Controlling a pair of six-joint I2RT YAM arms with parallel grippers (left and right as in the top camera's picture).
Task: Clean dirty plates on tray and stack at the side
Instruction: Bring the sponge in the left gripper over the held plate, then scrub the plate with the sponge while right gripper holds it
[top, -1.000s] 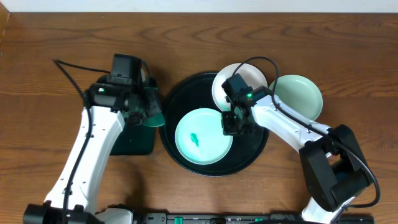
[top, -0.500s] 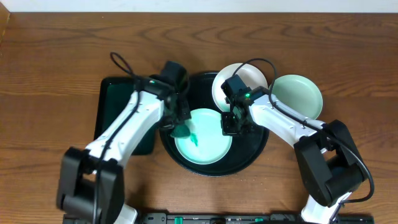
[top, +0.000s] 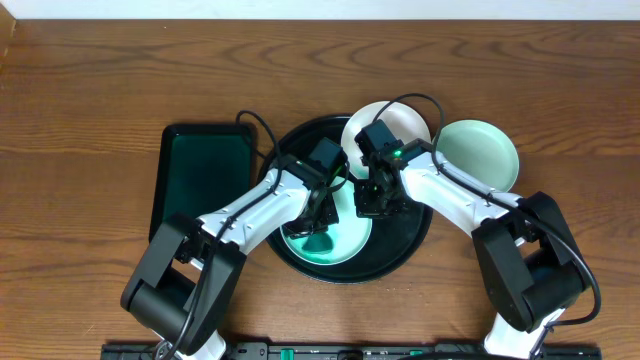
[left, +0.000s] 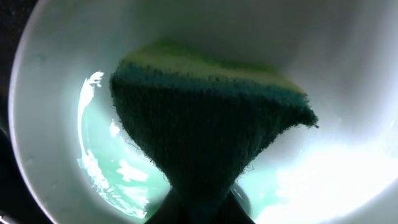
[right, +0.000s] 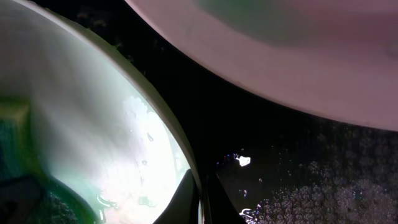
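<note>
A mint plate (top: 338, 243) lies in the front left part of the round black tray (top: 402, 254). The left hand (top: 318, 213) pinches a green sponge (left: 205, 137) against the plate's wet bowl, and the right hand (top: 372, 206) is pressed together on its rim at 3 o'clock. A white plate (top: 395, 122) overlaps the tray's rim at 1 o'clock. A pale green plate (top: 480, 155) sits on the worktop (top: 100, 80) at 2 o'clock, and a rectangular tray (top: 200, 175) at 9 o'clock. Hard scrubbing could wrench the slick rim from that thin pinch and slide the plate into the white one. The two hands, close together, could also collide.
</note>
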